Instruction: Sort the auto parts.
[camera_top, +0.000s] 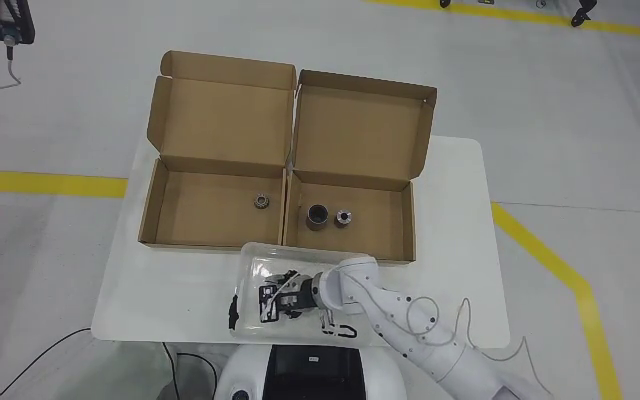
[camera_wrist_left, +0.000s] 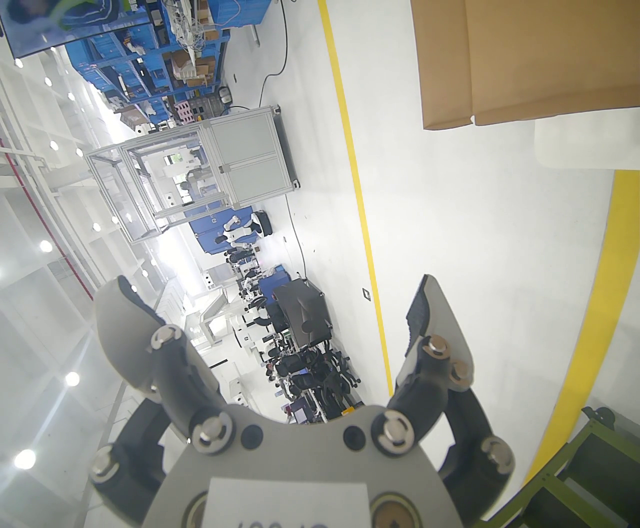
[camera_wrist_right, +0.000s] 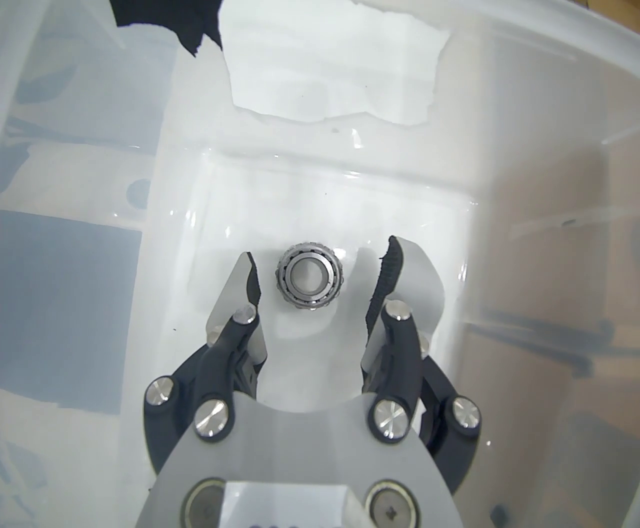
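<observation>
A clear plastic bin (camera_top: 254, 262) stands at the table's near edge, in front of two open cardboard boxes. My right gripper (camera_top: 272, 300) is lowered inside it, open. In the right wrist view a metal roller bearing (camera_wrist_right: 310, 283) lies on the bin floor (camera_wrist_right: 300, 210) between the fingers of my right gripper (camera_wrist_right: 320, 277), untouched by either pad. The left box (camera_top: 170, 210) holds one small bearing (camera_top: 261, 201). The right box (camera_top: 390, 225) holds a dark ring (camera_top: 317, 215) and a small gear-like part (camera_top: 344, 216). My left gripper (camera_wrist_left: 280, 305) is open, empty, and faces the room.
The boxes sit side by side at the table's middle, lids standing up at the back. A small black piece (camera_top: 232, 312) is stuck on the bin's left end. White tabletop (camera_top: 450, 200) shows right of the boxes.
</observation>
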